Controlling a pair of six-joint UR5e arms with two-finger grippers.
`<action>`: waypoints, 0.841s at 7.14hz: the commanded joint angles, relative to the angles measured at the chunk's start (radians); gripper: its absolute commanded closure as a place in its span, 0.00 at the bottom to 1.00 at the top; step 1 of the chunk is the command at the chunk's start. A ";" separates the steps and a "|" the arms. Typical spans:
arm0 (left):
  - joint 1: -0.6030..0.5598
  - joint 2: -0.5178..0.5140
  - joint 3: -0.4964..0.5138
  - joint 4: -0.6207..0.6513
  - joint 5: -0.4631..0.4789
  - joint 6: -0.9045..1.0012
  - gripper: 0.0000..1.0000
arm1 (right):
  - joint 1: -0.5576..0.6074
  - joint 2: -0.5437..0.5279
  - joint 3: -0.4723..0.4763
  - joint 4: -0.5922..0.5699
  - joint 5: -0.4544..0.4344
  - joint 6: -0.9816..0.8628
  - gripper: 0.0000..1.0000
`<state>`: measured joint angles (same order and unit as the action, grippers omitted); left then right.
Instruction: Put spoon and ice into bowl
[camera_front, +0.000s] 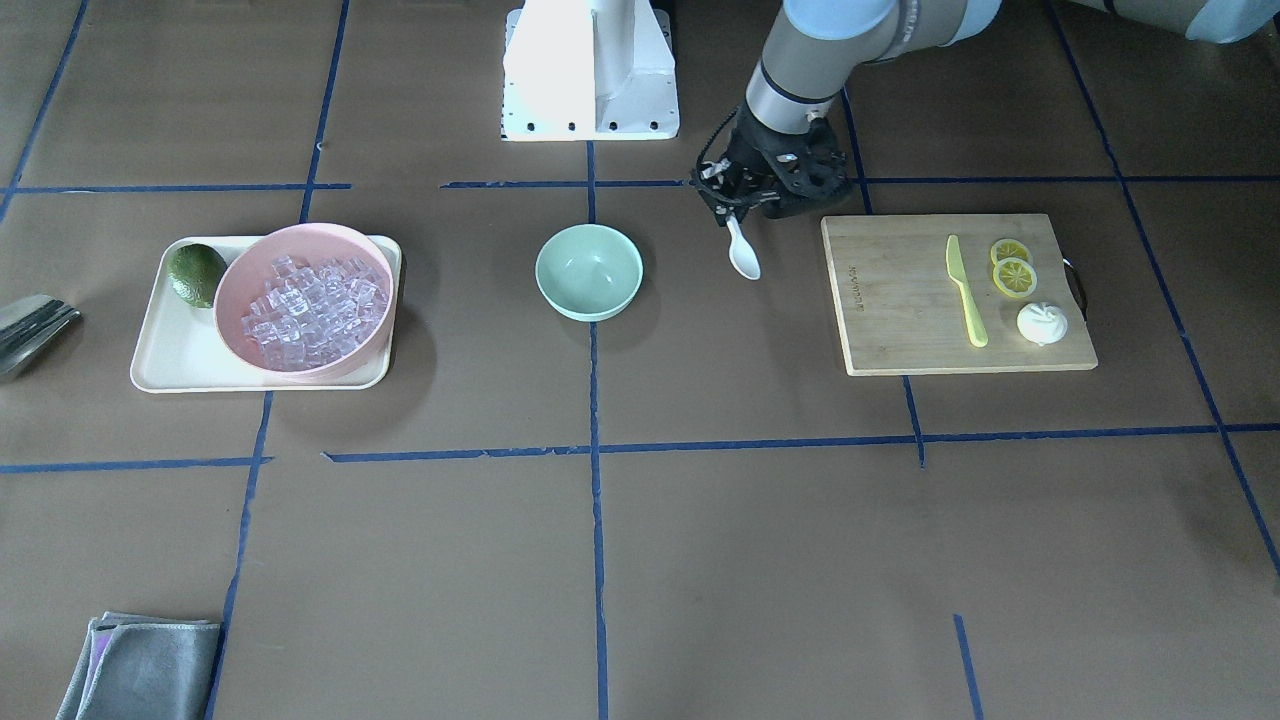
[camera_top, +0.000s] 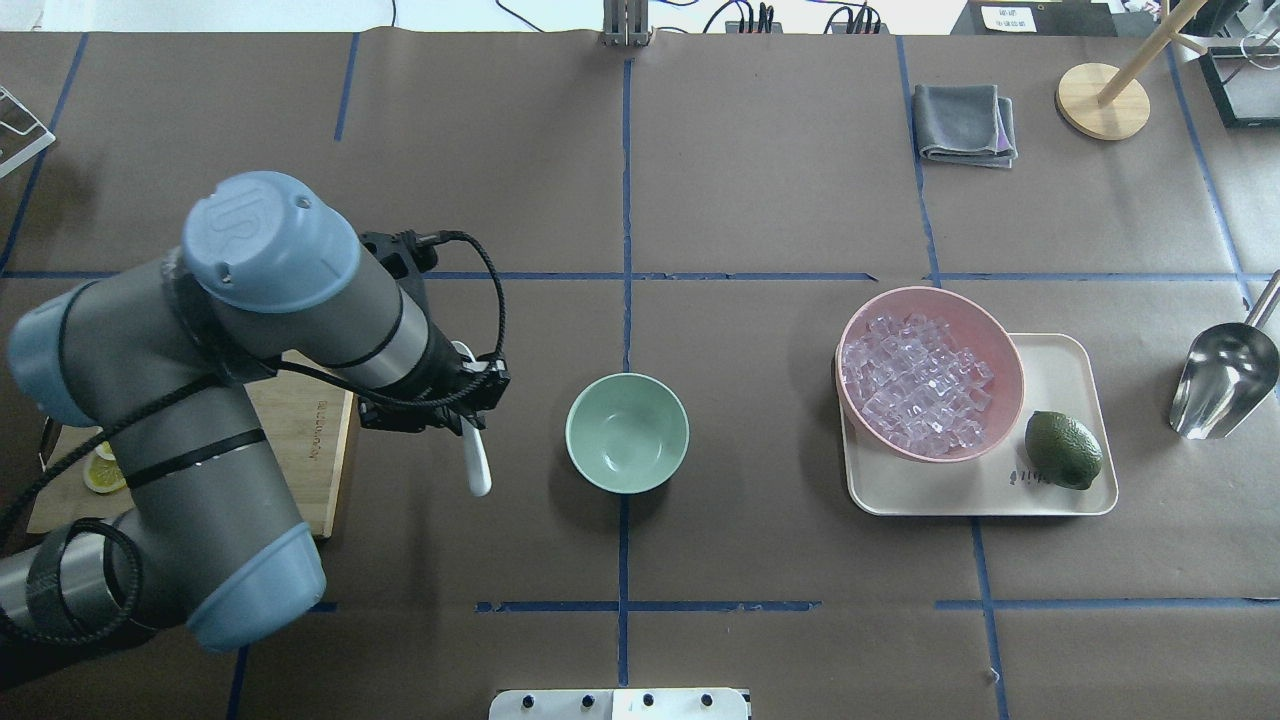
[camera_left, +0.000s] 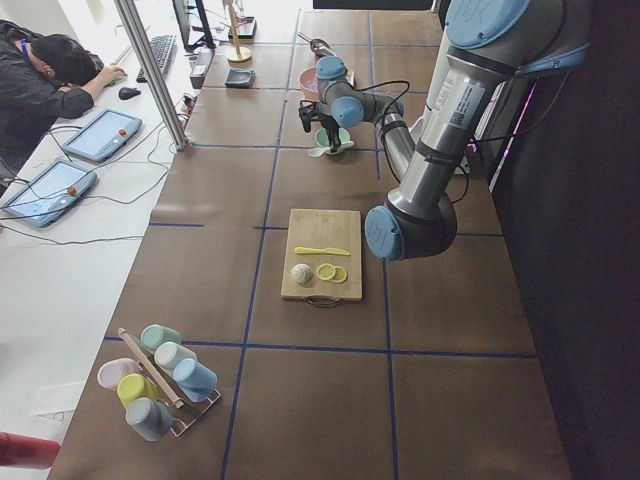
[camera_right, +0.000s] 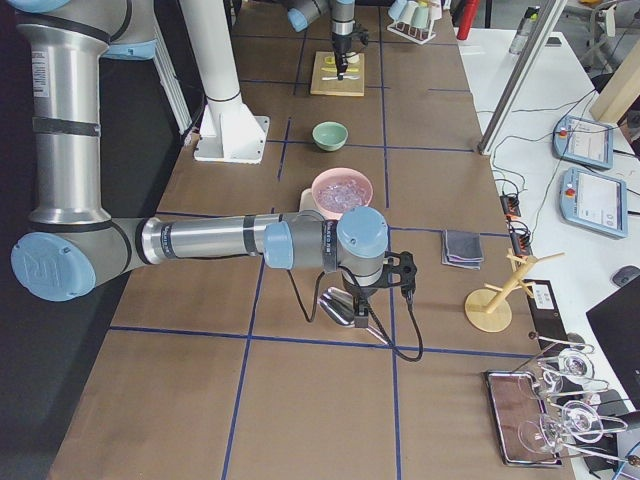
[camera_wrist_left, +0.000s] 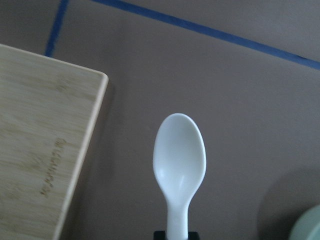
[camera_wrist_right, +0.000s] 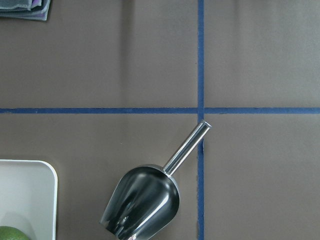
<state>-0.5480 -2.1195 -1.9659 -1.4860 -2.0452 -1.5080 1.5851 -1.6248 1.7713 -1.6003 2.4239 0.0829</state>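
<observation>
Left gripper (camera_front: 737, 207) clamped on the white spoon (camera_top: 478, 458), by its handle.
I see the spoon at 9 o'clock of the mint-green bowl (camera_top: 627, 432), apart from it; ice (camera_top: 915, 385) at 3 o'clock (in the pink bowl (camera_top: 988, 330)). Right gripper (camera_right: 365, 318): empty.

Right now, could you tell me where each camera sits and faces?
Front-facing: opposite the robot; left pincer holds spoon.
Overhead: above table; left arm, green bowl.
Exterior left: robot's left; left arm near.
Exterior right: robot's right; right arm near.
Left wrist: above spoon.
Right wrist: above scoop.
Front-facing and overhead share green bowl.
</observation>
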 joint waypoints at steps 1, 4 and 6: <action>0.065 -0.147 0.111 0.004 0.028 -0.049 1.00 | -0.045 -0.001 0.063 0.000 0.001 0.099 0.00; 0.079 -0.270 0.295 -0.002 0.033 -0.040 1.00 | -0.121 -0.001 0.154 0.000 0.001 0.260 0.00; 0.103 -0.274 0.315 -0.010 0.031 -0.034 0.97 | -0.164 0.003 0.197 0.000 0.001 0.342 0.00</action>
<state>-0.4548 -2.3864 -1.6700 -1.4914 -2.0137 -1.5462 1.4471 -1.6241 1.9402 -1.6000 2.4253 0.3743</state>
